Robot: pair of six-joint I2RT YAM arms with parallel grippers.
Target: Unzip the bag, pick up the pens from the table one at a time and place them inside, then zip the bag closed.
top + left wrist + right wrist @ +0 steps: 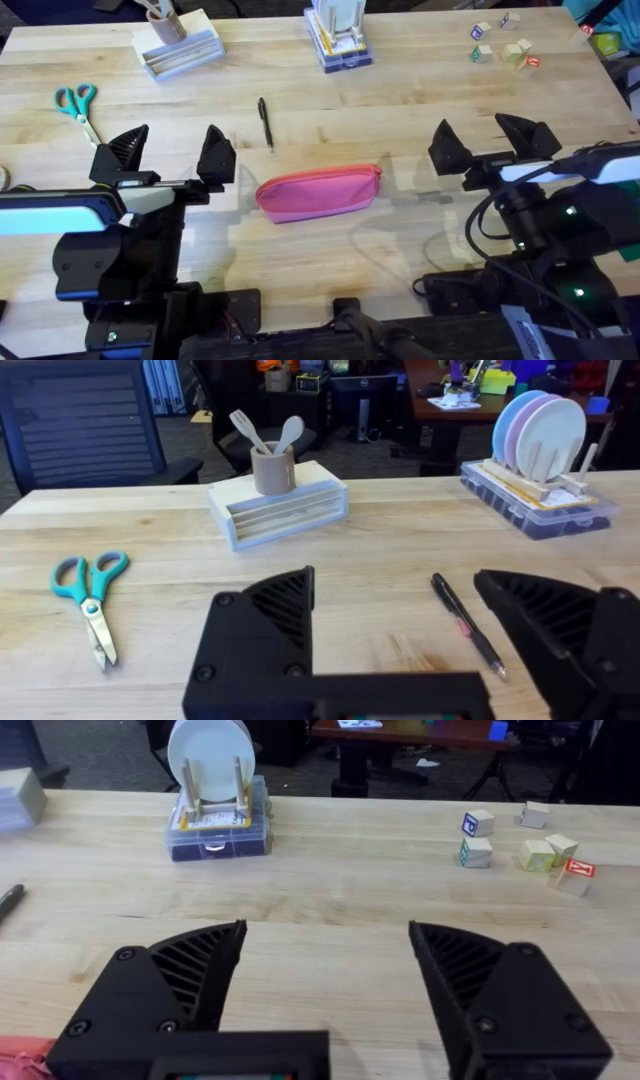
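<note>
Pink fabric, the pencil pouch [319, 192] lies flat near the middle of the butcher-block table [400, 100], its reddish-orange zipper strip along the far edge, between the two arms. Just beyond it, slightly toward the left arm's side, a black stick pen [264, 123] rests on the wood, apart from the pouch. Both arms are raised at the near edge. The left gripper [172, 157] has its black fingers spread wide with nothing between them, and so does the right gripper [494, 140]. Teal-handled scissors [78, 106] lie farther out on the left, well apart from the pen.
</note>
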